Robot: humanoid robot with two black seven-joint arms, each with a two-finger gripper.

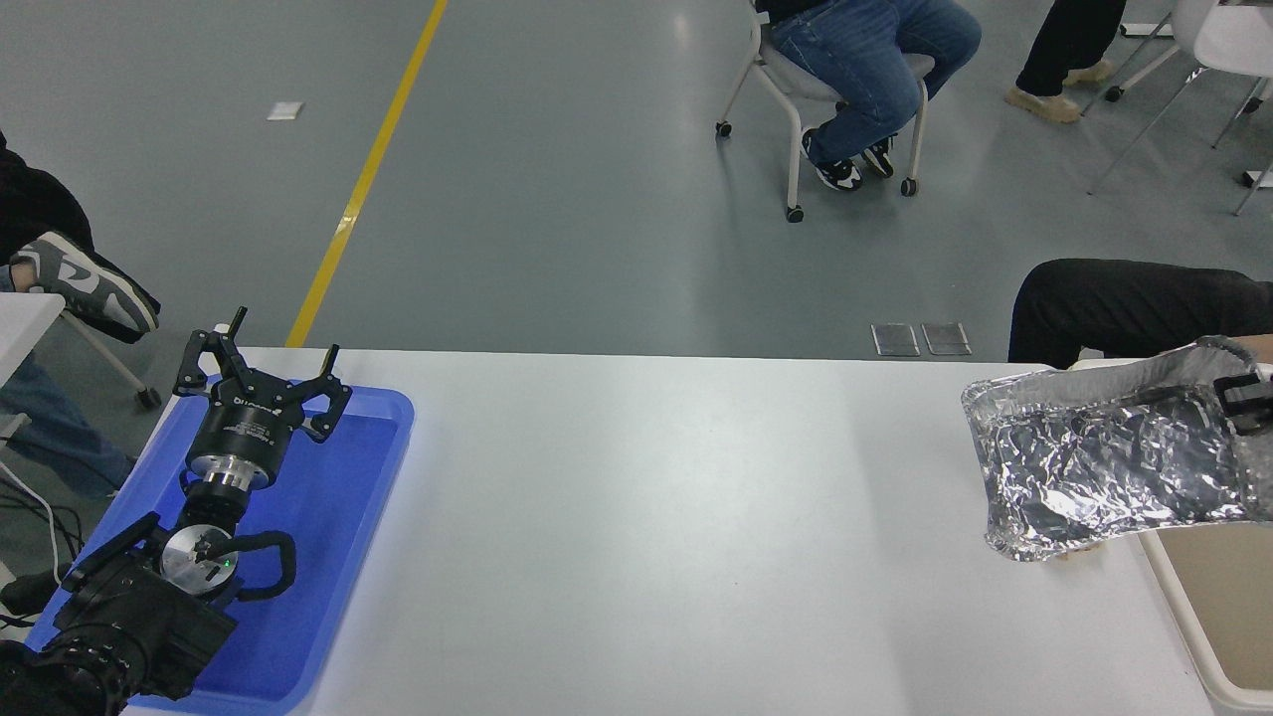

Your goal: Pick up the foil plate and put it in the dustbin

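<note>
The crinkled silver foil plate (1104,467) hangs in the air at the right edge, tilted, above the table's right end and the dustbin's near wall. My right gripper (1243,403) is shut on the plate's far right rim; only its tip shows at the picture's edge. The cream-beige dustbin (1188,607) stands beside the table at the lower right, mostly hidden by the plate. My left gripper (261,373) is open and parked over the blue tray at the lower left.
A shallow blue tray (328,557) lies at the table's left end. A tan paper wad (1074,549) peeks out under the plate. A person's dark-clad leg (1124,308) is just behind the bin. Other people sit on chairs farther back.
</note>
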